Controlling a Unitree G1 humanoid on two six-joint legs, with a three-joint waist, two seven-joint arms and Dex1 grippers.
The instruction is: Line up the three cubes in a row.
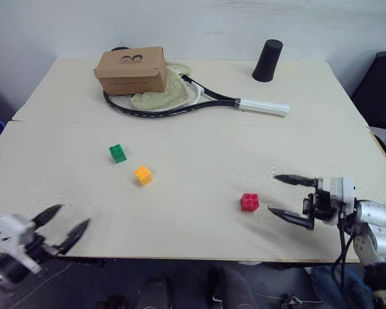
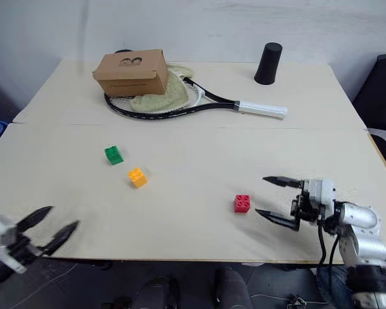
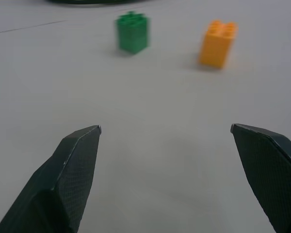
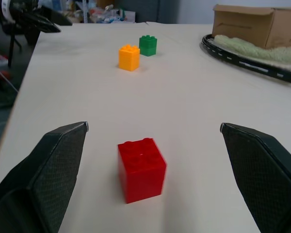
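Plainly the red cube sits loose on the counter just ahead of the right gripper, whose fingers stand apart, empty, either side of its line. Green and orange cubes lie near each other, nearer the left gripper, also spread.
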